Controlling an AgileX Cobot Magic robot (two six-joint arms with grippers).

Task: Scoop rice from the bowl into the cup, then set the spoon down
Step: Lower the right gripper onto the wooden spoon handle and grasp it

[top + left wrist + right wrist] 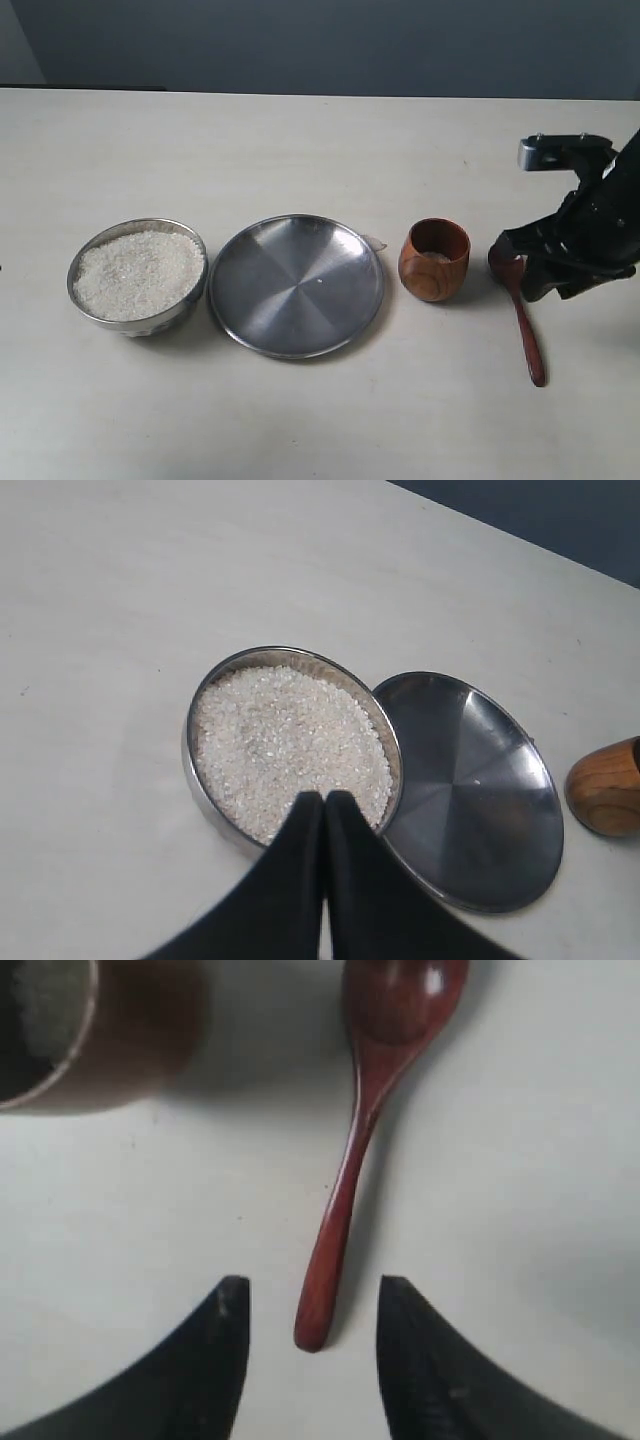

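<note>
Nearest the work: right pincer is open. Its fingers are spread, and the handle end of the slim reddish-brown wooden spoon lies still well below them, nothing held. Spoon is flat on the pale tabletop, just beside the small barrel-shaped reddish-brown wooden cup but not touching it. Its oval end is nearest the cup; the handle points toward the tabletop's near edge.

Cup shows a little white fine-grained rice at the bottom; I judge the step in hand is grasping the spoon. To do it well: go straight down, fingers wide & even, so neither pad nudges the handle or rolls the spoon. No swing toward the cup; it looks light & prob. tips easily.

Further off sits the wide flat steel plate, then the small deep shiny steel bowl right up against the plate's rim, holding most of the rice. Left pincer is held high, off to the side of the bowl, clenched tip to tip & empty; no need to move it.
</note>
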